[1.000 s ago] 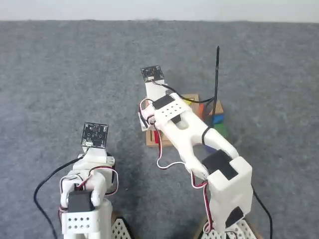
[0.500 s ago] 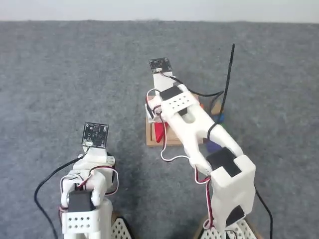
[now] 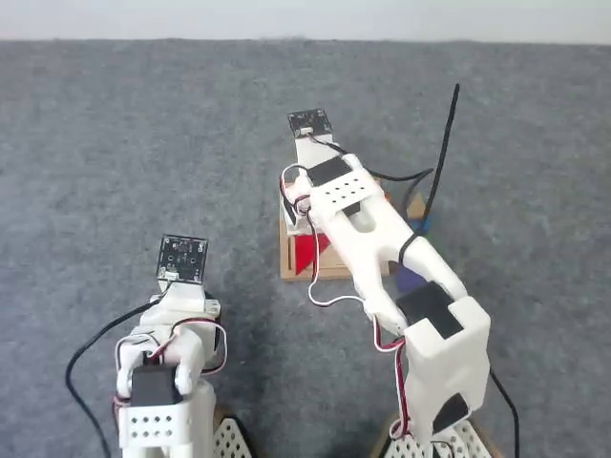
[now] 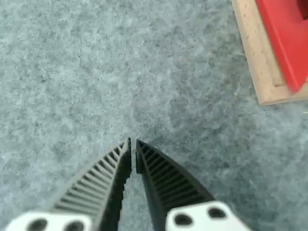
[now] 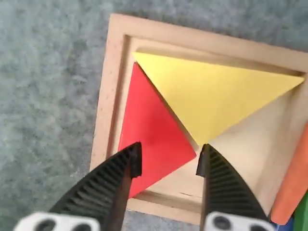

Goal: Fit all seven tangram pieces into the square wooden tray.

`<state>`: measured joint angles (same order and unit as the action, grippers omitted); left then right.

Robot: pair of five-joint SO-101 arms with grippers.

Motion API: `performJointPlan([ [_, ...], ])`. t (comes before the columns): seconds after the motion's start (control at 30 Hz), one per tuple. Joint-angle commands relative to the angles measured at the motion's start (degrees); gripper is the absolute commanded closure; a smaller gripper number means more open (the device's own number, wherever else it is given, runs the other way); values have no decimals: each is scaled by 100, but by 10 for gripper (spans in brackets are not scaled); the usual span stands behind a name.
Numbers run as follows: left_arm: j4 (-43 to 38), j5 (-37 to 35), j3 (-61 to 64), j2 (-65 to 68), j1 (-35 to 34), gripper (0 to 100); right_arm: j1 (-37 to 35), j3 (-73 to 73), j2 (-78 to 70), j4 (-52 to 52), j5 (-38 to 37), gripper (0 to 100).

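**A:** What does the right wrist view give that the high view hides?

**B:** The inside of the tray (image 5: 108, 96). A yellow triangle (image 5: 211, 94) lies along one wall and a red triangle (image 5: 151, 144) along the next, meeting edge to edge. The floor beside them is bare wood. An orange piece (image 5: 293, 183) sits at the opposite rim, but I cannot tell whether it is on the rim or beside it.

**A:** And from above?

**B:** The right arm (image 3: 368, 239) covers most of the tray, leaving one corner of rim and a sliver of red. The left wrist view catches that same corner from the side, across the grey tabletop (image 3: 143, 143).

**A:** The claws?

**B:** The right claw (image 5: 168, 161) is spread wide over the tray. One tip is over the red triangle's edge and the other by the point where red and yellow meet. I cannot tell whether the tips touch. The left claw (image 4: 133, 149) is pinched almost together above the tabletop, with nothing between its jaws.

**A:** What has changed in the last second?

**B:** The right arm has swung forward and a little sideways. It now hides some of the pieces beside the tray and uncovers more red. The left arm (image 3: 162, 382) has not moved.

**A:** Their poses?

**B:** The right arm is stretched out over the tray with its wrist bent down. The left arm is folded back near its base, well apart from the tray.
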<state>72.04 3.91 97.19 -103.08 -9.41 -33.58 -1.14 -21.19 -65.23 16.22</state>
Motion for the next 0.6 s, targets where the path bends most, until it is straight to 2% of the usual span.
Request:
performJointPlan([
  [0.0,18,0,-66,-97,9,979,48,-316,365,-31,-237,812],
  [0.17,18,0,-66,-97,9,979,40,343,1068,171,-484,812],
  [0.4,18,0,-66,-97,9,979,-321,2541,2633,1437,-1248,827],
  [0.57,18,0,-66,-97,9,979,-215,3103,2862,1851,-1732,997],
])
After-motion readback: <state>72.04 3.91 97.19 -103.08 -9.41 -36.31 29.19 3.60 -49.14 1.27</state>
